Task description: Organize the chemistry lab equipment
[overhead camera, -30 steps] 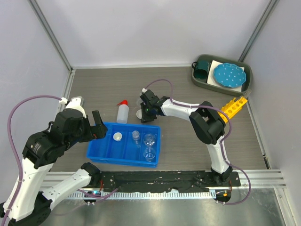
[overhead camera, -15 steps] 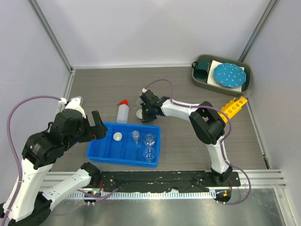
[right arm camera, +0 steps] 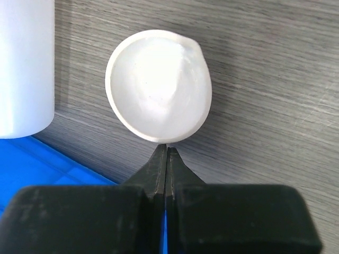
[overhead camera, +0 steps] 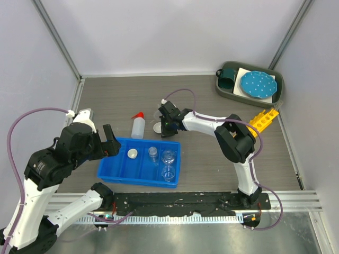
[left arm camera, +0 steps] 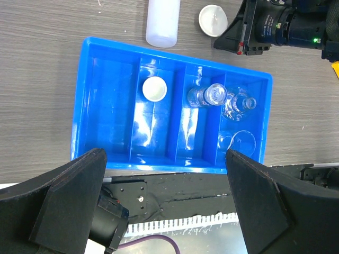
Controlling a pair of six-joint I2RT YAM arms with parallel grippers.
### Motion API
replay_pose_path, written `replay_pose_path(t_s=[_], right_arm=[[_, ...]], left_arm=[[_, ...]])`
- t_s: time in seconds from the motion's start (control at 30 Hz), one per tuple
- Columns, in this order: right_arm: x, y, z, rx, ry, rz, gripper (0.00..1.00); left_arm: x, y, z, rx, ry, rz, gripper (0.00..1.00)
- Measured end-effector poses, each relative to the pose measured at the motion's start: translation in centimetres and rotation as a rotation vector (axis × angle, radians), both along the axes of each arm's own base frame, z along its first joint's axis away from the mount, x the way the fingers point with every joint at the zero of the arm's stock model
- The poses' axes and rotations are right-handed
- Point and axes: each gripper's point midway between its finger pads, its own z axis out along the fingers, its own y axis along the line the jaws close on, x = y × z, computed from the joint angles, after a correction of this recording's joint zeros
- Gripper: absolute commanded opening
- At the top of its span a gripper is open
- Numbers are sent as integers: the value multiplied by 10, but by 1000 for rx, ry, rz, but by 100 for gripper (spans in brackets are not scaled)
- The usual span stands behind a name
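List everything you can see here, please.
Tray: 1, blue, near left arm.
Glassware: 3, clear, tray's right compartments.
Dish in tray: 1, white.
Dish on table: 1, white, behind tray.
Squeeze bottle: 1, white, red nozzle, behind tray.
Tube rack: 1, yellow, right side.
Bin: 1, grey-green, far right.
Mug: 1, teal, in bin.
Plate: 1, blue dotted, in bin.
Left hand: 1, black, open by tray.
Right hand: 1, black, shut beside dish on table.

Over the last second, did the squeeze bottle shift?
No. The squeeze bottle stands at the same spot just beyond the blue tray's far rim, left of the white dish.
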Motion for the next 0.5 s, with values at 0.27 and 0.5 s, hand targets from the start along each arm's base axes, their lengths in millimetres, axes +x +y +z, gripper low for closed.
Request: replay_pose_path(t_s=[0.27, 0.5], right_arm=[[5, -3, 18, 4, -48, -15, 1], [8, -8, 31, -4, -82, -23, 1]], left_arm=[[0, 0, 3, -6, -8, 0, 100], [0, 0, 3, -6, -8, -1, 100]])
